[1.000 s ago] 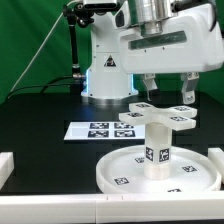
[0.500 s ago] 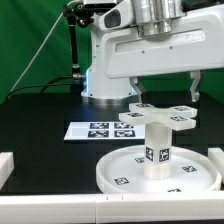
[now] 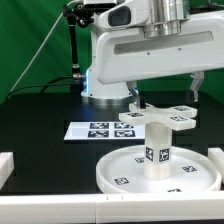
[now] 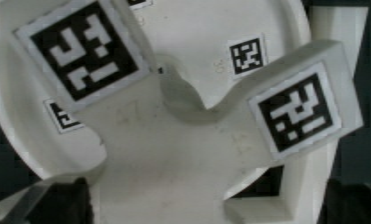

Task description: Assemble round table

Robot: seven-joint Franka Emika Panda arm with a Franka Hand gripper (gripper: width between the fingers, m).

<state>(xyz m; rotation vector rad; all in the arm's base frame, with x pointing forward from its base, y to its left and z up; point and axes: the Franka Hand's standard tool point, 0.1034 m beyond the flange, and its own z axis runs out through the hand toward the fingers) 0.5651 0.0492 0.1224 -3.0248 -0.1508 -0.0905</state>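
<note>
The hand (image 3: 167,90) hangs above the cross-shaped base (image 3: 162,116), with one dark finger (image 3: 136,96) coming down at the exterior view's left end of the cross and the other near its right end, by the far right arm. The fingers stand wide apart, one on either side of the base, so the hand is open and grips nothing; whether either finger touches the plastic cannot be told.

The cross-shaped base sits level on top of the short cylinder leg (image 3: 157,149), which stands upright in the middle of the large round disc (image 3: 120,170). The leg shows two small black-and-white tags on its side, and the arms of the cross carry tags on their upper faces. The disc lies flat on the black table (image 3: 45,120), its raised rim facing up, with more small tags on its floor.

In the wrist view the cross-shaped base (image 4: 182,110) fills most of the picture, two of its arms bearing large square tags, and a stretch of the disc with a small tag shows beyond them.

Behind the disc, towards the exterior view's left, the marker board (image 3: 100,130) lies flat on the table, well clear of the furniture. The robot's white arm (image 3: 140,55) reaches across the top of the scene.
</note>
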